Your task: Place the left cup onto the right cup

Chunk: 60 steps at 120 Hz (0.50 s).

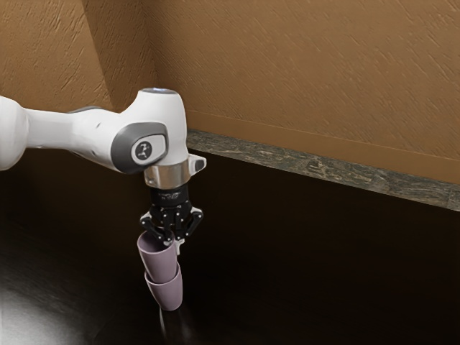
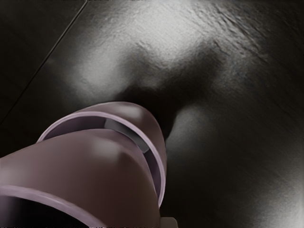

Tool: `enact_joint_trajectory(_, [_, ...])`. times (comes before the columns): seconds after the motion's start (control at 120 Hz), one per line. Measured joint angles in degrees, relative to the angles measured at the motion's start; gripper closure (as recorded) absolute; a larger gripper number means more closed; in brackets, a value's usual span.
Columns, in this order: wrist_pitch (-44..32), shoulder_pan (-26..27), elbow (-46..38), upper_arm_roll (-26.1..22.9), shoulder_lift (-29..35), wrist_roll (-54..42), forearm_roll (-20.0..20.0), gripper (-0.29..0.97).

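Note:
Two mauve cups stand nested on the dark table. The upper cup [image 1: 153,259] leans toward the exterior view's left, its base sunk into the lower cup [image 1: 167,292], which rests on the tabletop. My gripper [image 1: 175,244] hangs straight down over them, shut on the upper cup's rim on the side toward the exterior view's right. In the wrist view the upper cup [image 2: 80,171] bulks just under the hand, and the lower cup [image 2: 154,137] rings it, a narrow gap showing between the two walls.
The glossy dark table [image 1: 309,266] stretches around the cups. A stone ledge [image 1: 323,169] runs along the brown wall behind it.

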<state>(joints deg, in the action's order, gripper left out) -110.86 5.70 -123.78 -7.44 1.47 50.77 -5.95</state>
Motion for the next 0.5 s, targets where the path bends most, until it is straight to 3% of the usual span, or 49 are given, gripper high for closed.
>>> enact_joint_trajectory(0.208, [-0.6, -0.1, 0.0, 0.0, 0.3, -0.1, 0.2, 0.24])
enact_joint_trajectory(0.5, [-0.5, -0.3, 0.0, 0.0, 0.7, -0.2, 0.3, 0.06])
